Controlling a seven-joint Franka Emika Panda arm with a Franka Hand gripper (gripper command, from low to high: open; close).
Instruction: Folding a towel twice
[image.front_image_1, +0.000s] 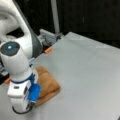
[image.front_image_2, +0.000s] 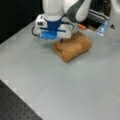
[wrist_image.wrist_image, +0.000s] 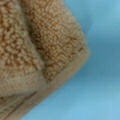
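The tan, orange-brown terry-cloth towel (image.front_image_2: 73, 46) lay as a compact, folded bundle on the grey tabletop (image.front_image_2: 75, 87), in the upper middle of that front view. In a front view it sat in the lower left of the frame (image.front_image_1: 48, 86), partly behind the arm. Several layers were stacked, with a rounded fold along one side, so the folding appeared largely done.

The white-and-blue gripper (image.front_image_2: 60, 39) stood over the bundle's left end in that front view, its body pointing straight down and close to the cloth. In a front view the white gripper body (image.front_image_1: 23, 96) filled the lower left and hid the cloth beneath it. The jaws themselves were spread wide open, not pinching the cloth.

The wrist view showed the towel (wrist_image.wrist_image: 47, 57) very close, filling the left and centre, with a hemmed edge running diagonally and bare tabletop (wrist_image.wrist_image: 100, 75) to the right.

A small orange object (image.front_image_1: 48, 50) lay at the tabletop's far edge.
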